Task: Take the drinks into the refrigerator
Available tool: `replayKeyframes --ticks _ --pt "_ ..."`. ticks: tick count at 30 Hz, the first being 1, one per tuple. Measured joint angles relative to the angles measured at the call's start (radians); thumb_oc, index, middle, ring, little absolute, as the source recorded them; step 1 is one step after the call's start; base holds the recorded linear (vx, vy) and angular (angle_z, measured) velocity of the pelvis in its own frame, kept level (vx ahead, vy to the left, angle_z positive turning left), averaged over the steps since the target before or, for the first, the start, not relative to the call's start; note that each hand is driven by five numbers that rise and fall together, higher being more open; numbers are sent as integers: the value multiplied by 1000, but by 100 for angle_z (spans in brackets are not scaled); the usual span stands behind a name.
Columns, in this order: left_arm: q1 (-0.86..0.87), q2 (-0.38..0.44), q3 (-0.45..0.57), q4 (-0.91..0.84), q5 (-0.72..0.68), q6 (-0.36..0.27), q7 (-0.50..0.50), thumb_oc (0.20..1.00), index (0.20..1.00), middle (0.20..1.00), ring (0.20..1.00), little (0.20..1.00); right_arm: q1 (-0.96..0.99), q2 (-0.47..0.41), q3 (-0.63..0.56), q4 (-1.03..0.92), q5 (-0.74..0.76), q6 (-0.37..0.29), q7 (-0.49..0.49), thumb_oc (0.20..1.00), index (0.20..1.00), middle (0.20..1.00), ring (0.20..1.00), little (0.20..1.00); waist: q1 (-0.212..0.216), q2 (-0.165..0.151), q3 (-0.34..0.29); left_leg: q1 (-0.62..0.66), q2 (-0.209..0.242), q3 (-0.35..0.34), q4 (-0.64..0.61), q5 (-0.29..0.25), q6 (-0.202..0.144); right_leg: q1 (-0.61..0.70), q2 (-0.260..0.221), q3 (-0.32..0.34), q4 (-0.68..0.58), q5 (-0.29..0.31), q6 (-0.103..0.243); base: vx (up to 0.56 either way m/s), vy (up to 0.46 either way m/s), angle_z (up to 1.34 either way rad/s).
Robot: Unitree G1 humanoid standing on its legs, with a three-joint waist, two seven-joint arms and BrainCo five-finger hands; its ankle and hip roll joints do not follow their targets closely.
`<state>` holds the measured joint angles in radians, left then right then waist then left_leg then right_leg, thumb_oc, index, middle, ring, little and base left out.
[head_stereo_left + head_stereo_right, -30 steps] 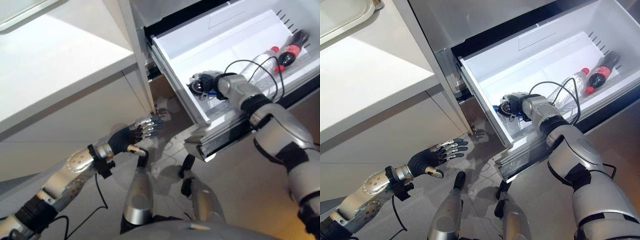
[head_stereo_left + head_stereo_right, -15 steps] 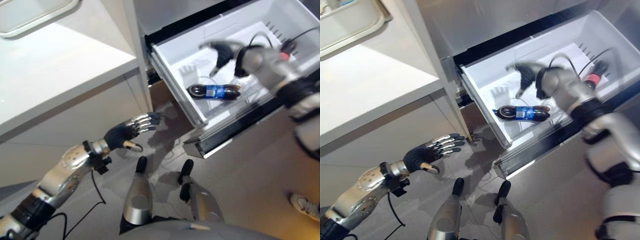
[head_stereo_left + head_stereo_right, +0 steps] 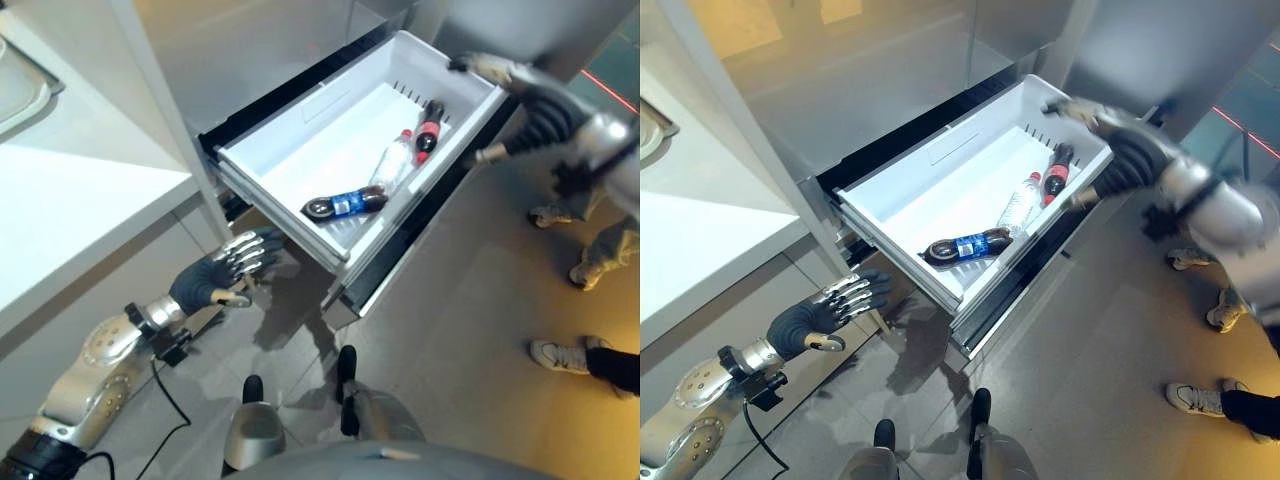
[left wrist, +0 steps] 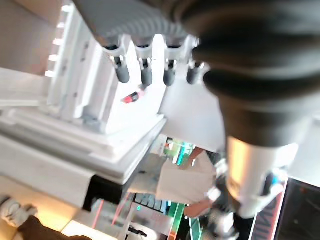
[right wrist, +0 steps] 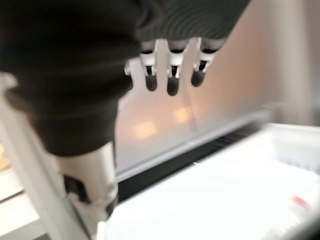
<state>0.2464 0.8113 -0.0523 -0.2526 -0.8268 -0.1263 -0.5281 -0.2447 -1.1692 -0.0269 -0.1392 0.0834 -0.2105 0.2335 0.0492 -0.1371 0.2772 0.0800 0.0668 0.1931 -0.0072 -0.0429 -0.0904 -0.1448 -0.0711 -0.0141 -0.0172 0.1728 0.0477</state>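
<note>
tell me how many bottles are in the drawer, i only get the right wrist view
Observer: Three lie in the white drawer: a dark bottle with a blue label, a clear bottle and a dark bottle with a red label.
Operator: is the left hand carrying one
Observer: No, the left hand is open and empty, low by the drawer's near left corner.
Operator: where's my right hand
Observer: The right hand is open at the drawer's far right corner.

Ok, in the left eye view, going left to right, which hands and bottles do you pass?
left hand → dark bottle with blue label → clear bottle → dark bottle with red label → right hand
</note>
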Motion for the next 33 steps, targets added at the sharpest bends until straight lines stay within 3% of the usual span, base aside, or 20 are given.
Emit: replayKeyframes --ticks 2,4,8,9,10,11,12,22,26,29,33 --pt "12 -20 2 1 19 -2 -2 1000 1000 1000 1000 1000 70 12 -43 -1 -21 0 4 1000 1000 1000 1000 1000 -9 12 -8 2 -1 15 -3 -4 1 2 1 12 -7 3 3 30 32 -26" --pt "19 -45 -1 3 31 -7 -5 1000 1000 1000 1000 1000 173 93 -125 5 -38 -10 5 1000 1000 1000 1000 1000 -12 19 -23 15 1 26 -5 -8 0 2 6 27 -9 6 3 33 19 -21" --pt "27 -58 4 3 56 -15 -12 1000 1000 1000 1000 1000 335 176 -150 16 -82 -1 43 1000 1000 1000 1000 1000 -11 29 -33 30 1 31 -16 -10 1 8 10 33 -13 8 2 26 5 -6" --pt "26 -58 3 3 66 -15 -13 1000 1000 1000 1000 1000 350 200 -150 26 -83 -1 46 871 871 871 871 871 -11 29 -33 32 1 30 -17 -10 1 10 10 32 -13 7 3 35 -23 1" --pt "27 -58 3 3 69 -15 -17 1000 1000 1000 1000 1000 377 248 -149 45 -85 -1 50 548 548 548 548 548 -8 30 -34 32 1 29 -18 -10 1 11 9 31 -14 6 3 24 -24 3" --pt "28 -58 3 3 70 -15 -18 1000 1000 1000 1000 1000 382 276 -147 60 -92 -1 53 489 489 489 489 489 -7 31 -34 32 1 28 -19 -9 2 11 8 30 -14 6 4 27 -24 4" --pt "26 -59 1 5 72 -16 -19 1000 1000 1000 1000 1000 373 323 -120 108 -96 4 56 200 200 200 200 200 -7 30 -36 33 1 27 -18 -6 -3 13 8 28 -15 6 3 24 -12 5" --pt "-7 -62 -61 11 99 -35 -16 1000 1000 1000 1000 1000 161 389 189 385 -172 20 15 200 200 200 200 200 2 72 -73 49 4 1 -42 0 4 51 4 1 -37 5 5 19 -28 8" --pt "-51 -60 -96 11 101 -43 -6 1000 1000 1000 1000 1000 12 442 367 462 -182 17 -1 200 200 200 200 200 40 81 -73 46 8 -32 -53 19 -5 58 2 -31 -48 7 0 20 -43 22" --pt "-51 -53 -98 13 101 -52 7 1000 1000 1000 1000 1000 -21 430 424 515 -202 33 5 200 200 200 200 200 68 86 -69 47 13 -46 -57 21 -8 69 5 -51 -55 12 -7 18 -49 18" --pt "-58 -46 -99 13 99 -57 9 1000 1000 1000 1000 1000 -105 430 517 585 -222 38 13 200 200 200 200 200 76 90 -66 43 22 -71 -62 24 -9 88 -2 -78 -61 6 -7 20 -50 20"
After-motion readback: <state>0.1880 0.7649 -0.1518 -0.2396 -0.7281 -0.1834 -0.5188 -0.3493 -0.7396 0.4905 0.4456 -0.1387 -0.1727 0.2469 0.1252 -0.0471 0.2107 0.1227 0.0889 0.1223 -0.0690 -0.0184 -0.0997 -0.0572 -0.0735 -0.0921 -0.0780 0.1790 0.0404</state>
